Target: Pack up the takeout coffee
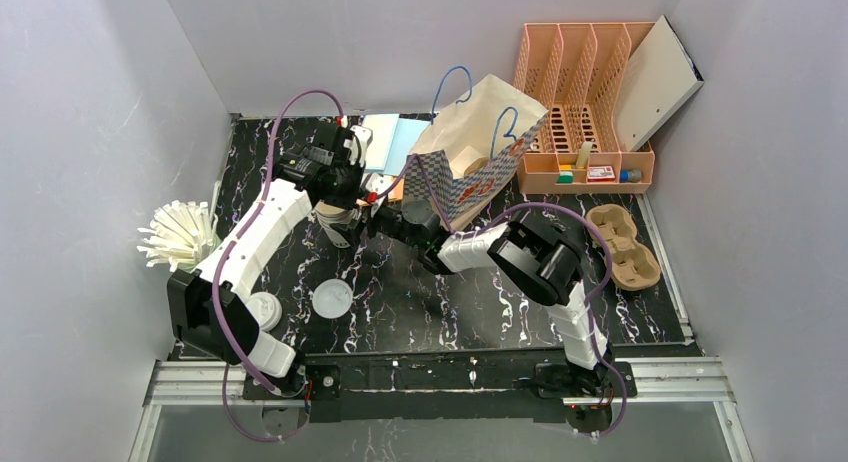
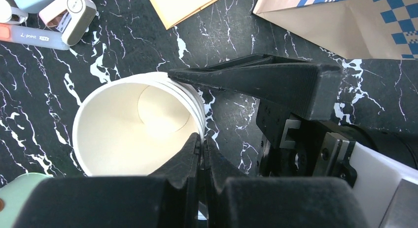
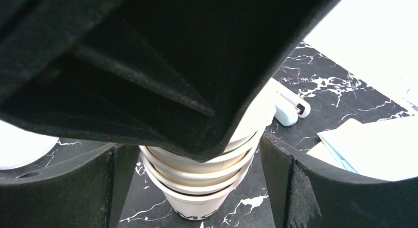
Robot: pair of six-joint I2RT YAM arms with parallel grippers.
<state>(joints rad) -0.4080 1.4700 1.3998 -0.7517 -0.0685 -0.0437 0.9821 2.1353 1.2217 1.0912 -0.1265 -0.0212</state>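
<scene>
Takeout coffee in its dark green cup I can't find in any view; it may be hidden beneath the arms. What I have is the stack of cream cups [image 2: 128,134] on the desk [image 2: 123,45], near the paper bag [image 1: 470,152]. My left fingers [image 2: 190,159] are pinched shut on the top cup's rim, and my right fingers [image 3: 59,188] are spread wide astride the stack. To separate cleanly, I'd clamp the lower cups first, then lift straight up.

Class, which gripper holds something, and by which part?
The left gripper pinches the top stacked cup by its rim; the right gripper stands open, holding nothing.
</scene>
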